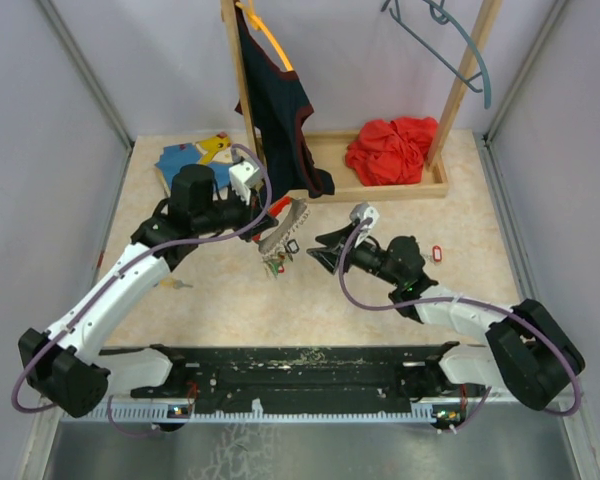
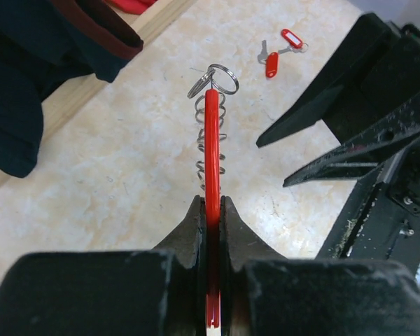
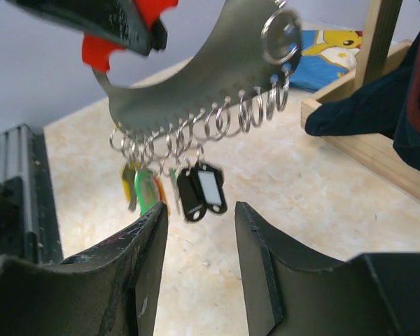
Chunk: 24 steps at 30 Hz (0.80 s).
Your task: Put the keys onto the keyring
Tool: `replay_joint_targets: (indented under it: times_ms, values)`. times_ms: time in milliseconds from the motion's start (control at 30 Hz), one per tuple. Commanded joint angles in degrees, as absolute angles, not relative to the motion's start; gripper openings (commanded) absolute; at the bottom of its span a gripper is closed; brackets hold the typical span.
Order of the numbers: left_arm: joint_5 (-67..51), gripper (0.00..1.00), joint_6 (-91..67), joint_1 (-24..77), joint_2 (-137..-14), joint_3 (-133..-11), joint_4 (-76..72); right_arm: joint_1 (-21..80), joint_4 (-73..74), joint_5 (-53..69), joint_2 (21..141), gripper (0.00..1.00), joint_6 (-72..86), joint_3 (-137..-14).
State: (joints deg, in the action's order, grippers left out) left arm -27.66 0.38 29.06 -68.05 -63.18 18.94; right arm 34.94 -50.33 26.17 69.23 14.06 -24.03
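Noted left pincer (image 2: 211, 206) clenched on keyring (image 3: 189, 84) handle, right pincer (image 3: 199, 217) released beneath hung keys (image 3: 208, 187). Judged next: fetching red-tagged key (image 2: 271, 64) from desk (image 2: 112, 175).

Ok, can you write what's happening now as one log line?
left gripper: shut on red handle | right gripper: open, near hanging tags | red-tagged keys: on table

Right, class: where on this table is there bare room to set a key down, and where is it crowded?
Bare: the near strip of table in front of the key rack, and the patch between the red-tagged keys and the tray. Crowded: the middle, where the right gripper faces that rack.
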Motion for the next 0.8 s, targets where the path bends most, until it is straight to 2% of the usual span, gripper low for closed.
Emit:
replay_joint_targets:
  times_ms: [0,333,767]
  values:
    - [-21.2,0.0,5.6,30.8,-69.0,-67.8,24.5,38.5,-53.6,20.6,68.2,0.43,5.5,-22.6]
    - [-24.3,0.0,6.2,32.3,-69.0,-68.9,24.0,43.1,-62.1,14.5,72.1,0.41,0.5,-21.0]
    - [-27.6,0.0,6.5,32.3,-67.9,-66.5,21.7,49.8,-72.0,5.0,78.3,0.28,-9.0,-20.6]
